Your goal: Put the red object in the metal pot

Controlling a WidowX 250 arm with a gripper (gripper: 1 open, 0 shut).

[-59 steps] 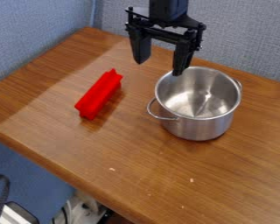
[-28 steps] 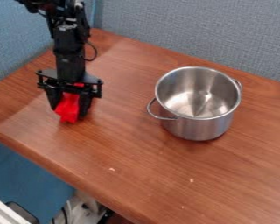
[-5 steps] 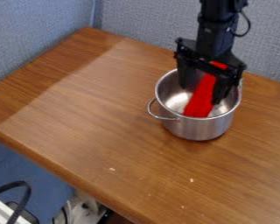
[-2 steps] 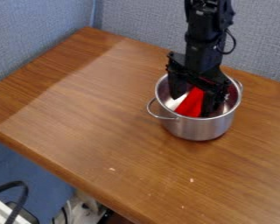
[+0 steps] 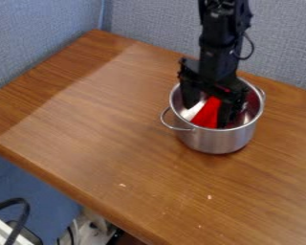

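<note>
The metal pot [image 5: 214, 137] stands on the right part of the wooden table, shiny, with a small loop handle on its left side. The red object [image 5: 209, 112] lies tilted inside it, leaning on the inner wall. My gripper [image 5: 218, 91] points straight down over the pot's mouth, its black fingers [image 5: 191, 82] spread open on either side of the red object's upper end, reaching just below the rim. The lower part of the red object is hidden by the pot's wall.
The wooden table [image 5: 92, 105] stretches left and forward from the pot, its front edge running diagonally. A blue fabric wall [image 5: 41, 24] stands behind. Below the table edge the floor shows some cables [image 5: 15, 215].
The gripper has sunk a little into the pot with its jaws open. The red object is still between the fingers, leaning inside the pot.
</note>
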